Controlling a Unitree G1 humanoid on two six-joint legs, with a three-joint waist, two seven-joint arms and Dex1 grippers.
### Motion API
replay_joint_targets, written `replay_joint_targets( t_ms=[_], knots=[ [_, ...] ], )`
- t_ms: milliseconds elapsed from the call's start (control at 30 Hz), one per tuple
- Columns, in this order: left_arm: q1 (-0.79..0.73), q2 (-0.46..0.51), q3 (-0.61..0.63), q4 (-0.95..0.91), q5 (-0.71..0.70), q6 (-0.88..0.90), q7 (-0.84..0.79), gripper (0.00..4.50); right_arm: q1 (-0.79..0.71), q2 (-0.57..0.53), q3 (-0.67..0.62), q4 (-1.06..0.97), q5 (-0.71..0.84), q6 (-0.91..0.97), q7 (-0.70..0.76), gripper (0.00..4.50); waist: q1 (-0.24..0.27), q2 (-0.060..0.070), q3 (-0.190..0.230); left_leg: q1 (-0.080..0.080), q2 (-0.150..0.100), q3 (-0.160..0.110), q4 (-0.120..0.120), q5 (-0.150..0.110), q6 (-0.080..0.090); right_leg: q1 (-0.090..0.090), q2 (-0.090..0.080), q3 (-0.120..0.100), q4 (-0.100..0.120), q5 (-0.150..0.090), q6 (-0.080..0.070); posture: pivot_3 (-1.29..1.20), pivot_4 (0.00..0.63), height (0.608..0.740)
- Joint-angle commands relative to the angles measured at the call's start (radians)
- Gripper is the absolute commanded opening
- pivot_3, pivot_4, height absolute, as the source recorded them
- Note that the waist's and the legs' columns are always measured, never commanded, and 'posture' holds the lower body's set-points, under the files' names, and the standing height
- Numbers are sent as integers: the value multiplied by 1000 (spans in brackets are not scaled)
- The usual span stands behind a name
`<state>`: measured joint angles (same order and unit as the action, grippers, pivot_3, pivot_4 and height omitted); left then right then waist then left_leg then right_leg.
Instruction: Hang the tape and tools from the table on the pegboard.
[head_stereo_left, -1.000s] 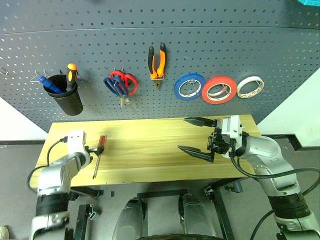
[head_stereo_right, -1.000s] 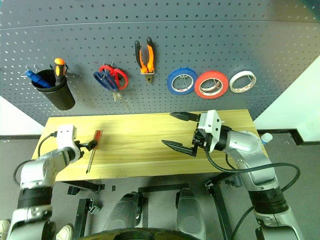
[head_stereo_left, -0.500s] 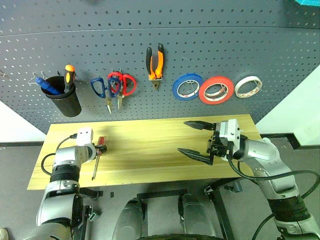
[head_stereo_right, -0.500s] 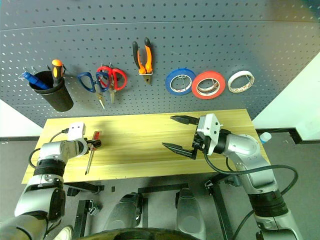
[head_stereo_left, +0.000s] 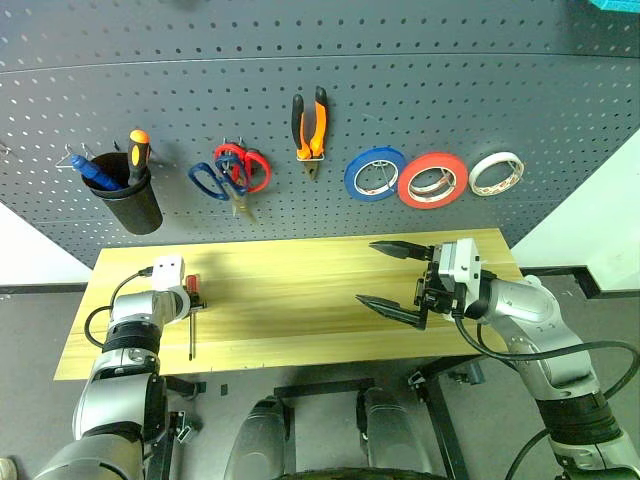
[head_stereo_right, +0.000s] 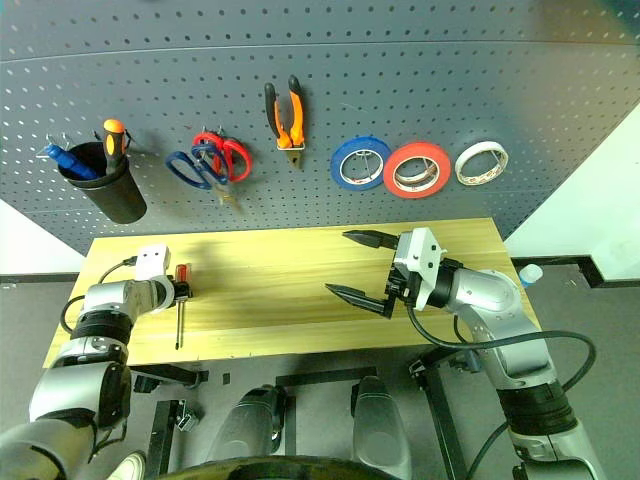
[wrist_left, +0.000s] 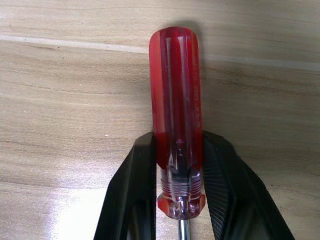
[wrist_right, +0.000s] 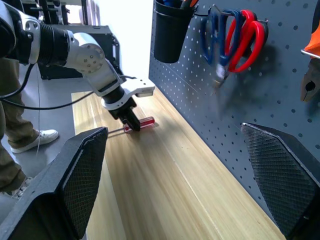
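Clear red plastic, the screwdriver (wrist_left: 176, 115) handle looks light, rigid and slick; the left gripper (wrist_left: 180, 185) pinches its collar end, fingers against both sides. Right gripper (head_stereo_left: 392, 278) gapes wide, holding nothing.

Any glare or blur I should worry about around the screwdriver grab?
Left wrist view: the screwdriver is sharp between the fingers, with a bright glare patch on the table. Right wrist view: the scissors on the pegboard look smeared.
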<state>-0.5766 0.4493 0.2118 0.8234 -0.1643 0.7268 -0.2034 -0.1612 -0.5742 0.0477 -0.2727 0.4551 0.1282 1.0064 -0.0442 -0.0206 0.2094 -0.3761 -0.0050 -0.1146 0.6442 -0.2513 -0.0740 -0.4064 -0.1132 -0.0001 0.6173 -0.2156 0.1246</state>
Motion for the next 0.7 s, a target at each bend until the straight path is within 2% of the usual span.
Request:
replay_joint_targets(
  t_ms=[33,100,233,333,400,567,633,700],
  knots=[
    [57,31,21,-114,-23,20,-42,898,-11,-8,-25,-27,5,-17,1,4500,-3,0,0,0,0,0,0,0,0,0,0,0,0,0,0,-87,143,730],
    [149,46,34,-299,-71,27,-123,898,-16,-5,-31,-26,10,-20,-1,4500,-6,0,0,0,0,0,-1,0,0,-1,0,0,0,0,0,-91,140,730],
    [359,77,77,-670,-151,-89,-264,898,-48,32,-72,-37,83,-11,-16,4500,-3,0,0,-1,0,0,-3,0,-1,-2,0,0,-1,2,-4,-81,134,730],
    [507,84,181,-889,-270,-205,-406,898,-100,55,-99,-54,166,39,-35,4500,0,0,0,-1,1,0,-4,0,-1,-2,-1,0,-3,0,-7,-69,130,730],
    [554,78,250,-969,-355,-231,-462,898,-124,58,-108,-65,213,73,-36,4500,5,0,0,-1,1,1,-5,0,-1,-2,-1,0,-4,0,-8,-60,128,730],
    [524,91,455,-1096,-634,-229,-513,898,-192,64,-120,-63,284,134,-45,4500,8,0,0,-3,0,1,-5,0,-1,-3,-2,0,-5,-1,-8,-41,123,730],
    [452,112,529,-1124,-749,-232,-490,898,-203,64,-116,-53,284,140,-41,4500,12,0,0,-3,0,1,-5,0,0,-3,-1,0,-5,-1,-8,-39,123,730],
    [374,141,576,-1107,-793,-257,-454,898,-206,65,-111,-50,281,142,-38,4500,12,0,-1,-3,0,0,-5,0,0,-3,-1,0,-5,0,-8,-38,121,730]
  ],
)
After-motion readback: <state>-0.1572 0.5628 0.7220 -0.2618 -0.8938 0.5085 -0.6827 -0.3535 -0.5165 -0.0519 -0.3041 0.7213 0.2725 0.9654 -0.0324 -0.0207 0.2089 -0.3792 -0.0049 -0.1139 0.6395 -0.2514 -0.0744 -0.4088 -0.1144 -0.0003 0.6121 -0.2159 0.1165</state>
